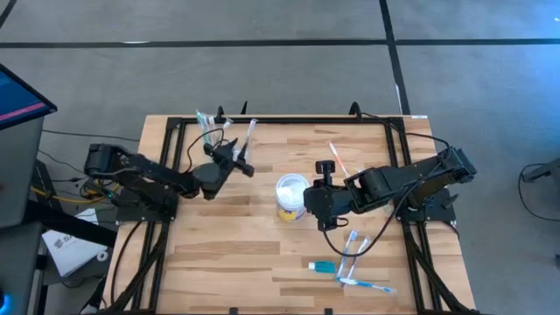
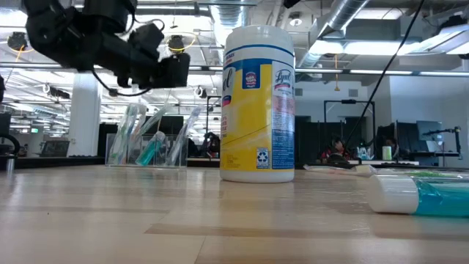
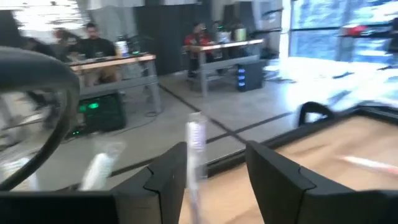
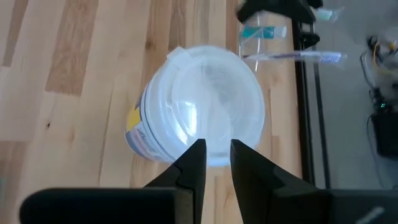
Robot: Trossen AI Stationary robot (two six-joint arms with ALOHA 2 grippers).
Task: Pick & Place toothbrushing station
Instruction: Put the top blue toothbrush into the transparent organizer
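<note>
My left gripper [image 1: 248,166] at upper left of high view, jaws part open, empty, just beside toothbrushing station [image 2: 146,145] standing upright at desk [image 1: 227,254] far edge; looks released. Right gripper [image 1: 313,204] parked over wipes tub [image 1: 291,196], jaws narrow, empty.

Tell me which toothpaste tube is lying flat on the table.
The toothpaste tube near the front edge, beside loose toothbrushes, lies flat. The other teal tube stands upright in the clear station at the back left.
</note>
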